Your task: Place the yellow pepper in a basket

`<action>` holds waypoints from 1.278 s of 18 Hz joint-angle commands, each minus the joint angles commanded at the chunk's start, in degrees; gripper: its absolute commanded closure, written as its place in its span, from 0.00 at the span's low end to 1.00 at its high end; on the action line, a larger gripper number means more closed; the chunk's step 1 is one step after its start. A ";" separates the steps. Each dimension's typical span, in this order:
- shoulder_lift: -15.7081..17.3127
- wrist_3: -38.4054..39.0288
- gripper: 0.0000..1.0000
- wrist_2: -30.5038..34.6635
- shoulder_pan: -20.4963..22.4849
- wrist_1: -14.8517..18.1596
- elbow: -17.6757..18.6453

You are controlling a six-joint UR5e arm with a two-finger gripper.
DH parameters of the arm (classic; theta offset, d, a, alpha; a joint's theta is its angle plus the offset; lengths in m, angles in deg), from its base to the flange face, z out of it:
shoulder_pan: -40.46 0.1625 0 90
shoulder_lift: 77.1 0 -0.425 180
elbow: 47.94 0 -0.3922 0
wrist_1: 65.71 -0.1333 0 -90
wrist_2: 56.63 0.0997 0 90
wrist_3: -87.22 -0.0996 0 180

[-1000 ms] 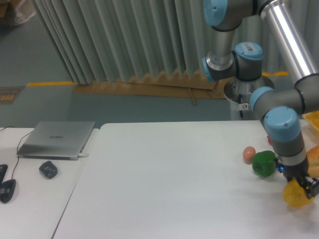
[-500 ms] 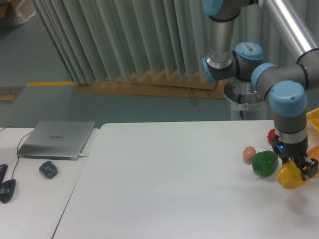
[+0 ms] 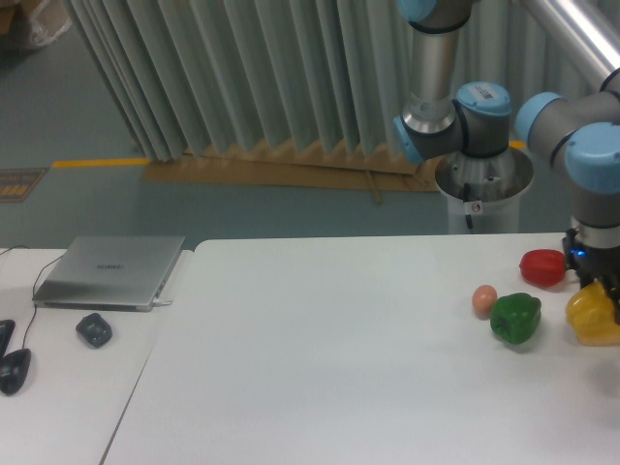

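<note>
Yellow and glossy, the yellow pepper [image 3: 593, 318] hangs at the far right edge of the view, off the white table [image 3: 339, 368]. The gripper [image 3: 596, 289] comes down on it from above, its dark fingers closed on the pepper's top; the right side of both is cut off by the frame edge. Above the gripper rises the arm's grey wrist with a blue-capped joint [image 3: 593, 155].

Just left of the held pepper, the green bell pepper [image 3: 514, 318] sits on the table, near it but apart. The red pepper [image 3: 542, 267] lies behind the green one, close to the gripper's left side. A small pinkish-orange round fruit [image 3: 484, 298] rests just beside the green pepper on its left.

No part of the basket can be made out for certain at the right edge.

Well apart on the left, a closed grey laptop [image 3: 111, 271] lies on a second table, with a dark mouse [image 3: 94, 329] in front of it.
</note>
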 joint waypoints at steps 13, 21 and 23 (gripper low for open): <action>0.71 -28.22 0.44 -2.10 14.06 -2.53 0.44; -4.21 -29.63 0.45 -5.01 16.00 -9.65 0.44; -4.92 -29.89 0.45 -5.53 17.31 -10.11 0.44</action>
